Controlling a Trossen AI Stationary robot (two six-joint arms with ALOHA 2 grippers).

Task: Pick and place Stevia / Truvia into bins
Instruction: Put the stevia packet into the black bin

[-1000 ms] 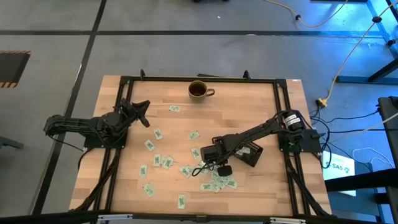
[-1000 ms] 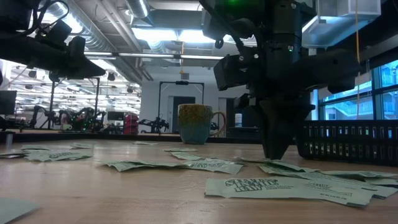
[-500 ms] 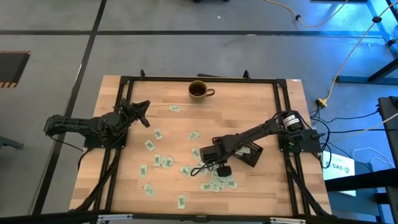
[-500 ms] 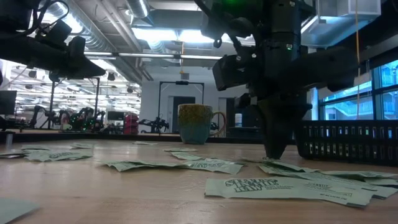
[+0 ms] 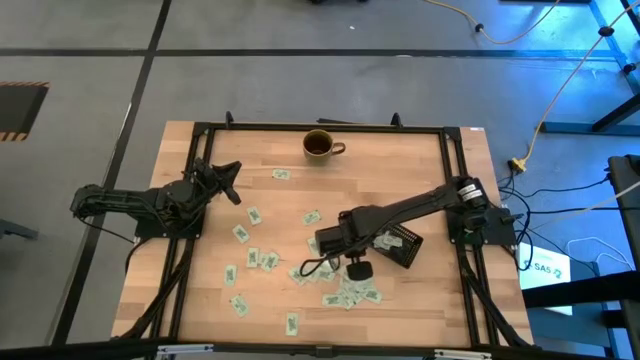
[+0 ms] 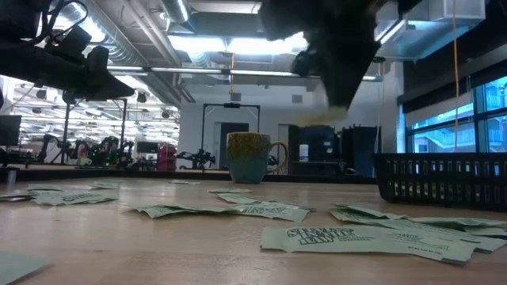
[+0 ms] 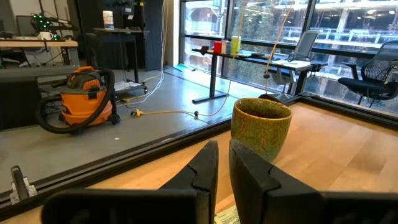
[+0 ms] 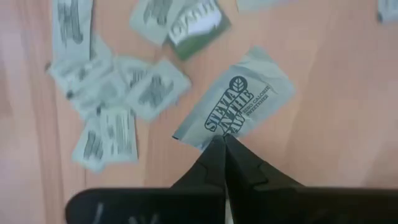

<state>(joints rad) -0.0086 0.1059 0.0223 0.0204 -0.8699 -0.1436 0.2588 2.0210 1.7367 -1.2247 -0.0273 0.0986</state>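
Wooden tabletop [image 5: 420,165] inside a dark frame carries scattered Stevia sachets [image 5: 345,293], thickest near its front centre; a brown mug [image 5: 319,145] stands at the far edge, well apart from them. The right wrist view shows the grasp: the right gripper [image 8: 221,144] has its fingers pressed together on the corner of one Stevia sachet [image 8: 239,114], which hangs above the loose ones; the low view gives a dark blur overhead there with the pale sachet at its tip. From above, that gripper [image 5: 331,243] sits just beside the black bin [image 5: 402,245], the arm crossing over part of it. At the tabletop's left edge waits the left gripper [image 7: 222,163], fingers nearly together around nothing; its wrist view faces the mug.
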